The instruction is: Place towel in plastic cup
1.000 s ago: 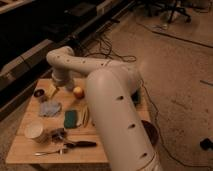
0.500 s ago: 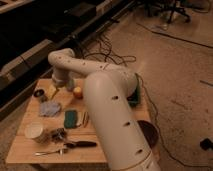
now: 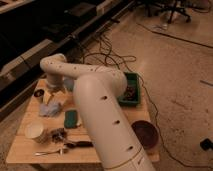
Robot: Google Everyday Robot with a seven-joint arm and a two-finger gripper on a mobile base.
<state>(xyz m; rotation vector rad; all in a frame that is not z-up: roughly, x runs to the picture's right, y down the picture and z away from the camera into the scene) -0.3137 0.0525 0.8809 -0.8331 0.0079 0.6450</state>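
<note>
The robot's white arm (image 3: 100, 115) bends back over the wooden tabletop (image 3: 22, 146). Its gripper (image 3: 54, 93) hangs low over the far left part, fingers spread apart. The towel (image 3: 51, 108) lies crumpled on the tabletop just in front of the gripper; whether they touch I cannot tell. A small dark can (image 3: 39, 93) stands to its left, a green sponge (image 3: 71, 119) to its right, and a white cup (image 3: 35, 131) nearer the front edge
</note>
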